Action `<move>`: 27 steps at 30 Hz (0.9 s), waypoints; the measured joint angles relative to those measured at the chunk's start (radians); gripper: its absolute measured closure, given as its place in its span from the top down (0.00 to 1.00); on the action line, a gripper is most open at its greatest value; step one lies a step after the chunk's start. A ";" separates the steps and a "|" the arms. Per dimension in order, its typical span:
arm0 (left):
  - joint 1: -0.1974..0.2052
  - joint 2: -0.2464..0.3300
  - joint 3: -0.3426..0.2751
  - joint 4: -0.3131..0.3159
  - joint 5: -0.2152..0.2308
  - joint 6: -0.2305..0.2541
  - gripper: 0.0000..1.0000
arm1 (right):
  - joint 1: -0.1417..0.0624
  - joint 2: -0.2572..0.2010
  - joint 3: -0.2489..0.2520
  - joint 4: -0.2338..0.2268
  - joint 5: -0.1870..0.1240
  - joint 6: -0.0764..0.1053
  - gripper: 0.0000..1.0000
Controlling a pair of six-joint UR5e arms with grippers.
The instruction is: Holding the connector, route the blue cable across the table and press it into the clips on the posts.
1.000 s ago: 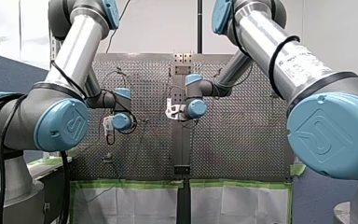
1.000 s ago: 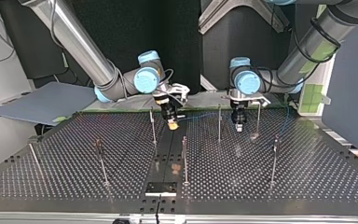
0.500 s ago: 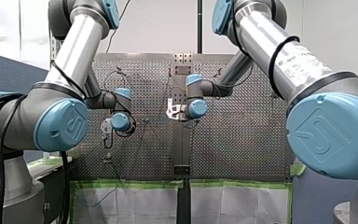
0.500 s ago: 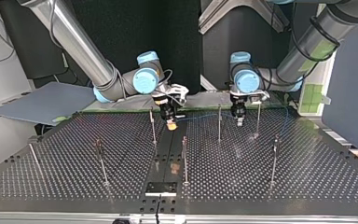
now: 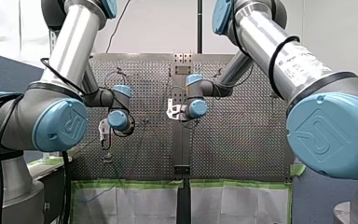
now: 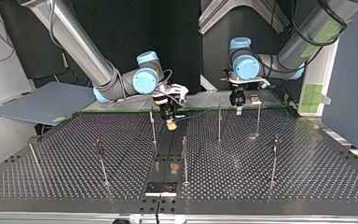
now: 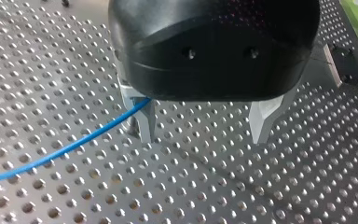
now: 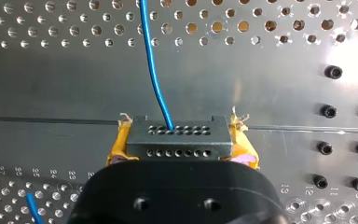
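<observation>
Blue cable (image 8: 151, 70) trails from the connector (image 8: 177, 137) clamped in the right gripper's (image 6: 171, 124) jaws, upper middle of the top view, past the left gripper's (image 7: 203, 135) wide-open jaws and on to the posts on the left arm's side.

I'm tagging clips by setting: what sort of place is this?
Most likely a robotics lab bench: my left arm and my right arm reach over a perforated table set with posts, with a blue cable.
</observation>
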 joint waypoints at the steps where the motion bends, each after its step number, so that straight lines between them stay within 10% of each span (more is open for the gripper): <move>1: -0.002 0.008 -0.007 0.004 0.000 -0.004 1.00 | 0.000 0.000 0.000 0.000 0.000 0.001 0.00; 27: -0.113 0.206 -0.094 -0.019 -0.025 0.000 1.00 | -0.005 -0.001 0.000 0.044 -0.006 0.015 0.00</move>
